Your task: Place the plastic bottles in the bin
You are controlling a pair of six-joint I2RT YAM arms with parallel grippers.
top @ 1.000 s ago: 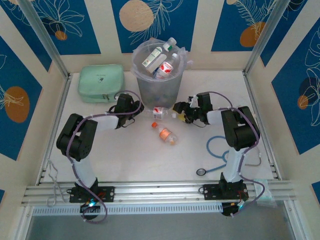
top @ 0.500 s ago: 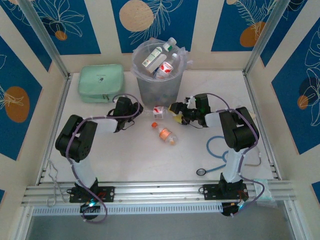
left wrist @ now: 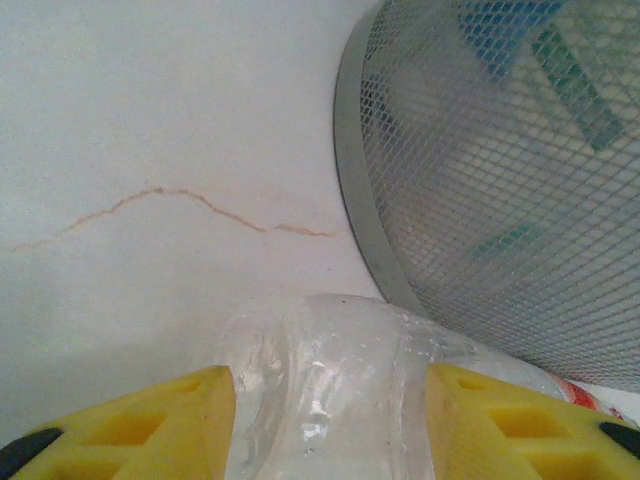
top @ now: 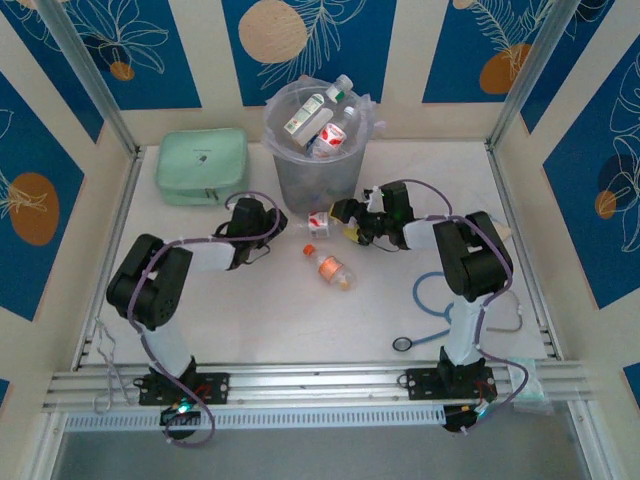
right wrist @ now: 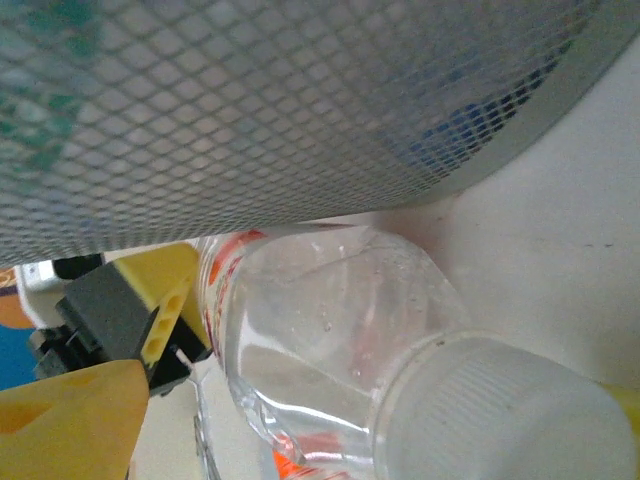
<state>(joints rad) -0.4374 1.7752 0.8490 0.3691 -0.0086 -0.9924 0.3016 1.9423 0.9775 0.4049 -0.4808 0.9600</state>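
The task is well along but not finished. Several plastic bottles [top: 320, 118] already lie heaped in the bin [top: 310, 180], up to its rim; two more lie outside it on the worktop [top: 250, 310]. One of these, the red-label bottle [top: 318, 222], sits directly between the two tools, close to the foot of the bin; the other, the orange-cap bottle [top: 330, 267], lies loose to the near side of both tools, toward the arm bases, and neither tool touches it.

The left tool [top: 283, 220] is closed partway on the clear base end of the red-label bottle. In its wrist view the yellow fingers [left wrist: 150, 425] sit against that end on both sides, and the bin's meshed wall is just beyond the fingertips. The right tool [top: 338, 213] stands wide open around the white cap [right wrist: 500, 410] of the same bottle; its fingers flank the cap without gripping, so the hold looks to be the left tool's alone.

The red-label bottle lies on its side; its long axis runs from tool to tool, with the base in the left tool and the cap pointing at the right tool. The orange-cap bottle also lies on its side; its axis slants, with the cap end nearer the left tool and the base away from it.

By my judgement, what is left is to carry each of these two over the rim.
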